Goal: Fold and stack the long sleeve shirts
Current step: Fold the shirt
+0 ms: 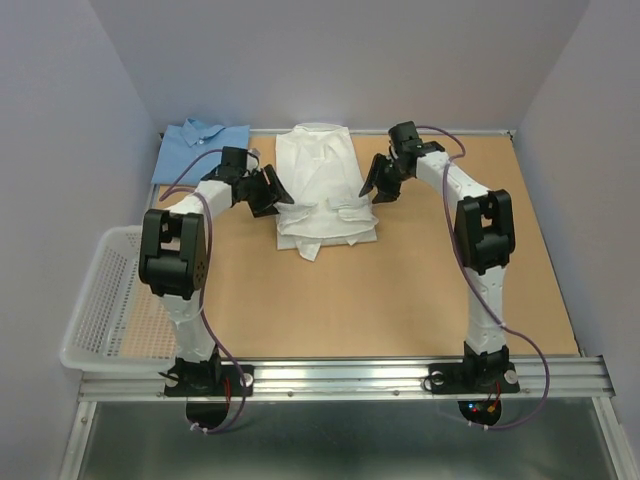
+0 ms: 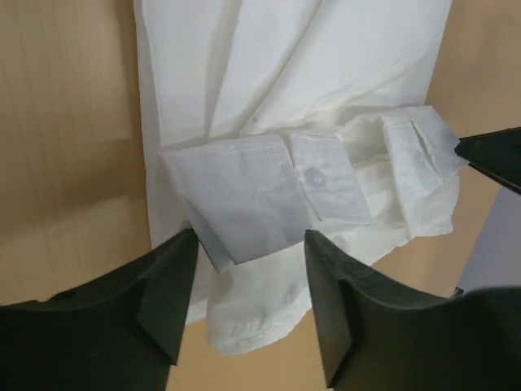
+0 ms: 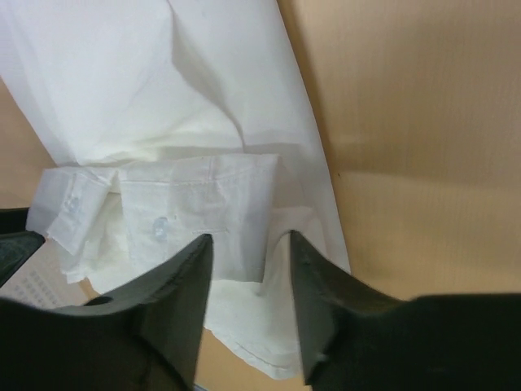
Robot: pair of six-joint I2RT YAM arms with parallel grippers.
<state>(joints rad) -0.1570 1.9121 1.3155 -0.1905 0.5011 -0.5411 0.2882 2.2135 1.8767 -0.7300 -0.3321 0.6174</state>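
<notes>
A partly folded white long sleeve shirt (image 1: 318, 175) lies at the back middle of the table, both sleeves laid across its lower part with the cuffs (image 2: 244, 195) apart. A folded light blue shirt (image 1: 200, 148) rests at the back left. My left gripper (image 1: 275, 195) hovers at the white shirt's left edge; its jaws (image 2: 251, 244) stand open over the sleeve end, gripping nothing. My right gripper (image 1: 375, 185) is at the shirt's right edge, its jaws (image 3: 251, 240) also open just above the other cuff (image 3: 187, 212).
A white mesh basket (image 1: 105, 300) hangs off the table's left side beside the left arm. Walls close in the back and both sides. Bare brown tabletop (image 1: 380, 300) stretches between the shirt and the arm bases.
</notes>
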